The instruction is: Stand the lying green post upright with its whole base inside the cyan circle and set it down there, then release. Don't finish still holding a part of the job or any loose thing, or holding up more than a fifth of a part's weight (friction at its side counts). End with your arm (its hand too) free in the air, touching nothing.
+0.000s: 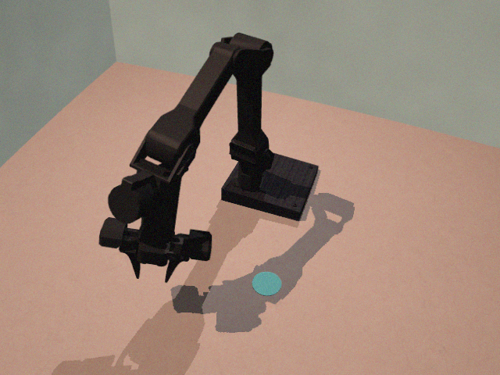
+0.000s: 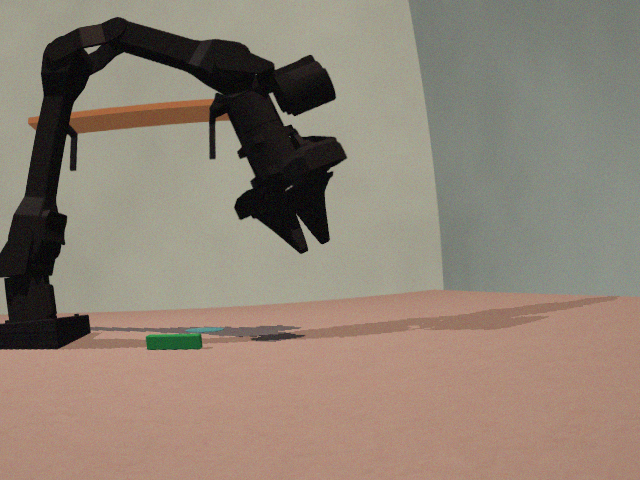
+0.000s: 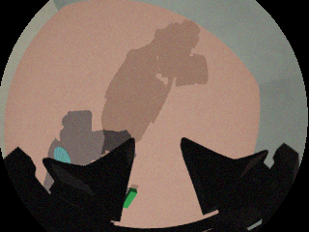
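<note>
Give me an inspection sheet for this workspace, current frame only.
Surface: pink table, crossed by arm shadows.
Job's things: green post lying flat, outside the cyan circle; hidden behind the arm in the top view.
Clutter: nothing seen.
Gripper: gripper high above the table, pointing down, fingers part open, holding nothing.
Cables: nothing seen.
Surroundings: grey-green walls; orange shelf on the wall behind the arm; dark base plate under the arm.
</note>
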You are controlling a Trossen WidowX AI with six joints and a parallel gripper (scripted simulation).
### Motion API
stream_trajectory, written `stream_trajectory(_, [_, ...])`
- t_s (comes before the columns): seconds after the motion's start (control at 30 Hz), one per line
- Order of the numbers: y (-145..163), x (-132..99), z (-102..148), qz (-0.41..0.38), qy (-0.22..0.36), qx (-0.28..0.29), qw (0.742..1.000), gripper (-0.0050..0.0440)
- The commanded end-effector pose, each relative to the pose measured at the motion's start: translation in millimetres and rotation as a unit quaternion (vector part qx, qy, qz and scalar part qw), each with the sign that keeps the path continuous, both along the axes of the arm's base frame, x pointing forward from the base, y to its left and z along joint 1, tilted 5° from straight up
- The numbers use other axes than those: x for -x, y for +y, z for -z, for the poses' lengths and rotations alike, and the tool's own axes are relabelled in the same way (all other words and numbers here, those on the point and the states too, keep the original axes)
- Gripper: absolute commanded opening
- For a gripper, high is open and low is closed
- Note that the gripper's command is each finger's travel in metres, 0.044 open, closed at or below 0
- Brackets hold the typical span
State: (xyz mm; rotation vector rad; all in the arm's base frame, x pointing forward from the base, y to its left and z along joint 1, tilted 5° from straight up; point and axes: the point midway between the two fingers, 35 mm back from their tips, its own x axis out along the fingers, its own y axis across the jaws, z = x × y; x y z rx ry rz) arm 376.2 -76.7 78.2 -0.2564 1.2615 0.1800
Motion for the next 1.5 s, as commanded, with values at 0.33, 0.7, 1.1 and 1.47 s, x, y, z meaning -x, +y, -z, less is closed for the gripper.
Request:
stream_trajectory(0.33, [-10.0,137.3,13.7,0.224,0.173,-0.054,0.958,0.0233])
stream_trajectory(0.7, [-9.3,144.7,19.8,0.236,0.183,-0.056,0.953,0.0233])
stream_trajectory(1.1, [-7.3,147.4,55.9,0.236,0.183,-0.056,0.953,0.0233])
stream_trajectory(1.47, [-6.6,148.1,70.3,0.236,0.183,-0.056,0.953,0.0233])
